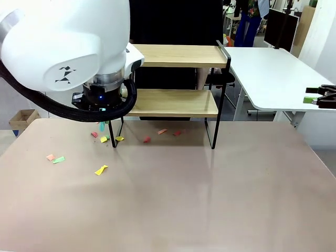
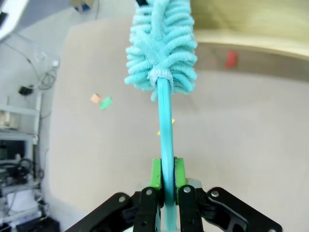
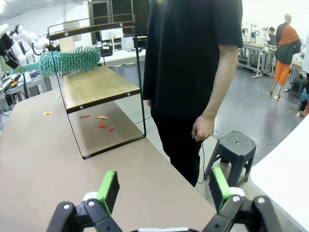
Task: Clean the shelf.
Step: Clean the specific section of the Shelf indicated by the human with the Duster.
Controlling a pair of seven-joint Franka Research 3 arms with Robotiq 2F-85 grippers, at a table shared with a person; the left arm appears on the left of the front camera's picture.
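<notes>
Your left gripper (image 2: 164,175) is clamped on the teal duster (image 2: 163,48) handle, with the fluffy head between the shelf (image 1: 178,102) boards at its left end. The right gripper (image 3: 164,187) is wide open, holding nothing, off to the shelf's right. Paper scraps (image 1: 101,169) lie in front of and under the shelf, which sits on the worktop (image 1: 184,199) at its far side, and a person (image 3: 193,58) is standing just behind it.

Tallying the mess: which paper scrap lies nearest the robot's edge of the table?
The yellow scrap out on the open worktop; all the others lie closer to the shelf.
</notes>
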